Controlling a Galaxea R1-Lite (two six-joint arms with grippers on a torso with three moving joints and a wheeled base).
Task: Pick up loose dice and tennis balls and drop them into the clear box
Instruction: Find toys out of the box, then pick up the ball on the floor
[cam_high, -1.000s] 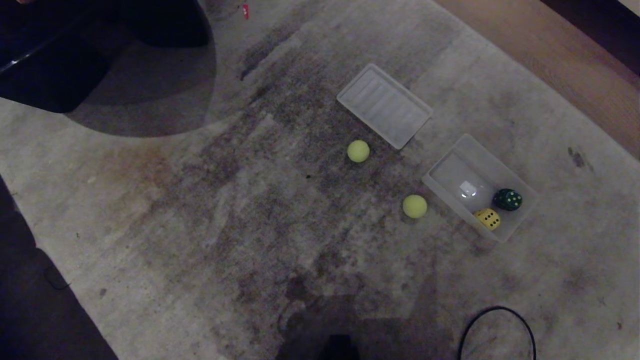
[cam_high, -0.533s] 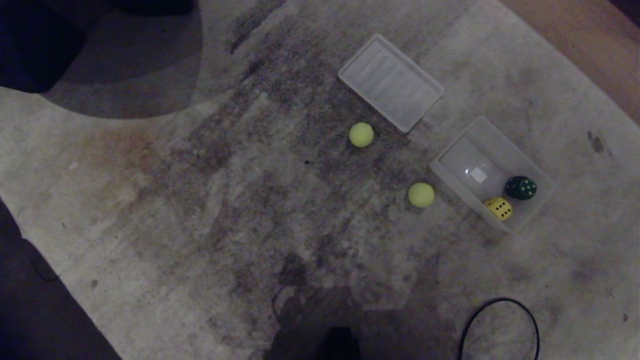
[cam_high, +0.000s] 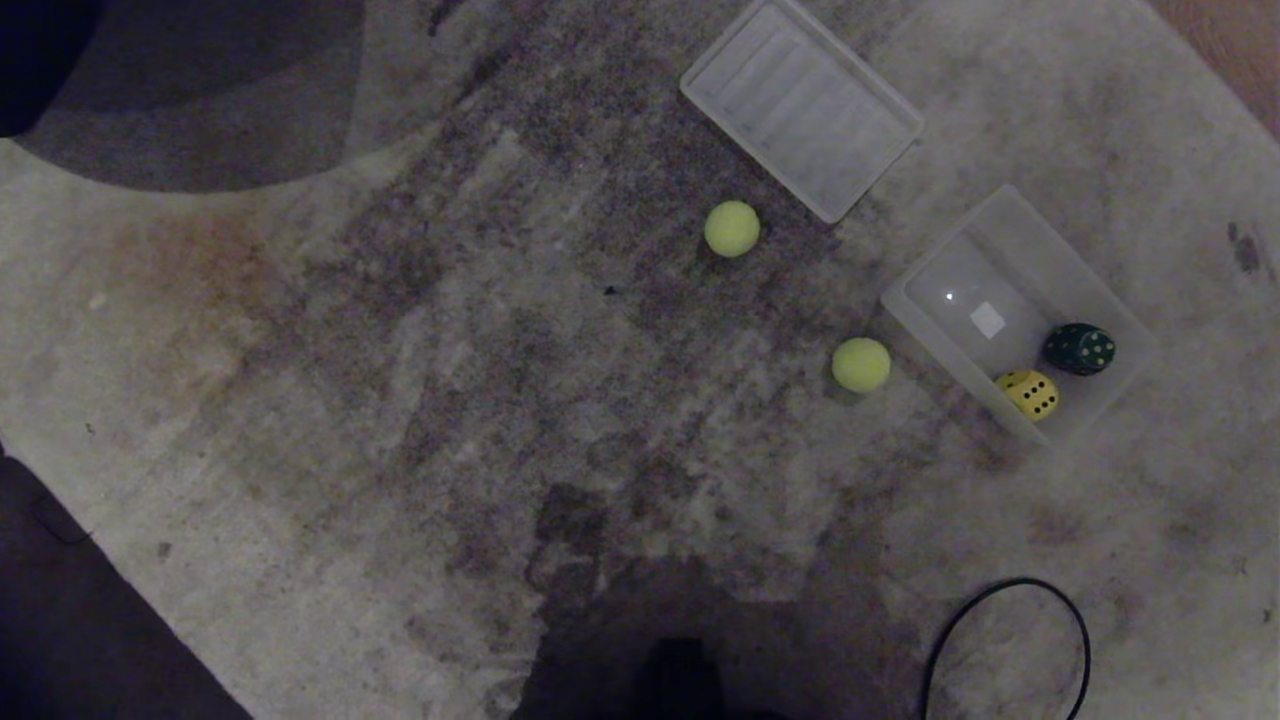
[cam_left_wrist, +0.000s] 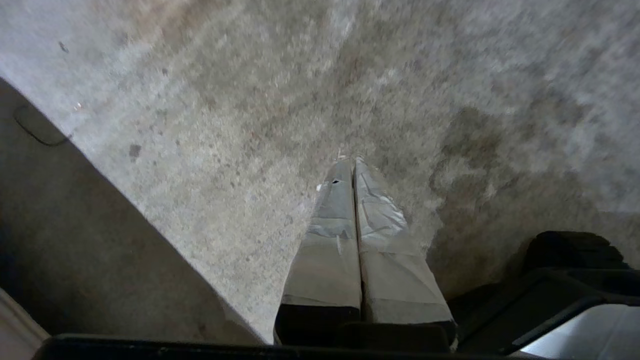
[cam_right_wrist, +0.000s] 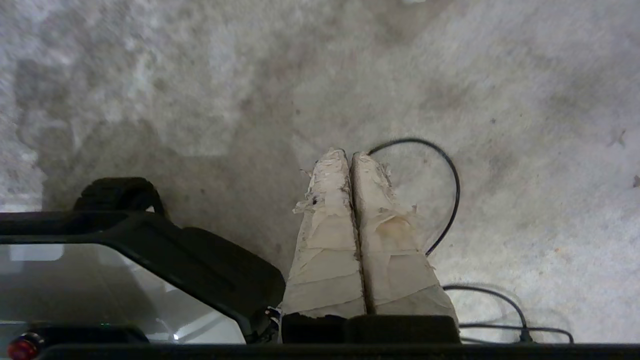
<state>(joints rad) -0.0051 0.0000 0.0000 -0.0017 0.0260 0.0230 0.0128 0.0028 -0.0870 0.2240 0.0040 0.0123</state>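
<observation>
We see the clear box at three o'clock on the rug, two dice inside. One tennis ball lies just beside its left wall, another toward twelve, near the lid.

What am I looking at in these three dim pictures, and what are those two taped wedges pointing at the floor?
It is a wheeled robot with two arms. One picture looks down from its head; the other two come from cameras on its wrists. The taped wedges are its grasping parts: the left pincer and the right pincer, both shut, holding nothing, hanging over a stained carpet. On the carpet lie two tennis balls and a flat ribbed lid. The clear box holds a yellow die and a dark green die. A black cable loops nearby.
</observation>
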